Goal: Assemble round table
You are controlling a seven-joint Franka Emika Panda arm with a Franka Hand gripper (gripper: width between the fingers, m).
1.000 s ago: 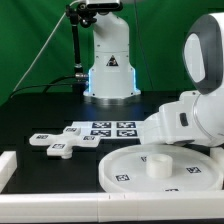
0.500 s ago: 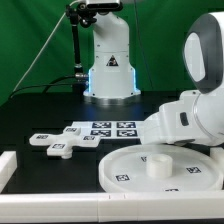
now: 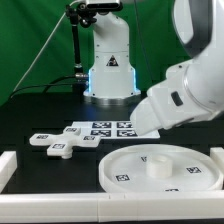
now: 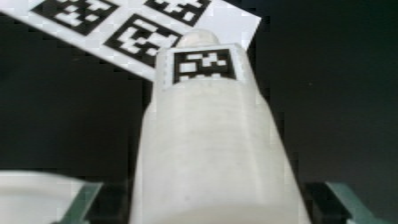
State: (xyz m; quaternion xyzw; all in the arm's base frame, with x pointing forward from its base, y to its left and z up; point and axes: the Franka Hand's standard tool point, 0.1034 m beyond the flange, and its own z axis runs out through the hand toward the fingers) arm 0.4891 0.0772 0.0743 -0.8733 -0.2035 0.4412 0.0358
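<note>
Wrist view: the end effector (image 4: 222,200) is clamped on the cylinder leg (image 4: 210,140). A dark finger (image 4: 93,203) shows on either side of its lower part. The leg carries one black-and-white square tag near its far end, and beyond it lies the marker board (image 4: 139,28) with more tags.

In the exterior view the end effector and the leg are hidden behind the arm (image 3: 185,95). Compared with a second ago, that white arm has swung upward. More of the marker board is now uncovered, and nothing lying on the desk (image 3: 30,115) has shifted. We judge that the leg has been raised clear and is being carried for fitting.

The disc lies by the desk's front edge, toward the exterior view's right corner, with a short stub (image 3: 160,165) at its middle. We cannot tell whether that stub is the socket for the leg. The cross-shaped base (image 3: 60,143) lies further from the front edge on the exterior view's left, just beside the marker board. A white border block (image 3: 5,165) lines the desk's edge there.

We can read no words anywhere. There are only the tag patterns and a triangular warning sign (image 3: 110,62) on the arm's pedestal.
</note>
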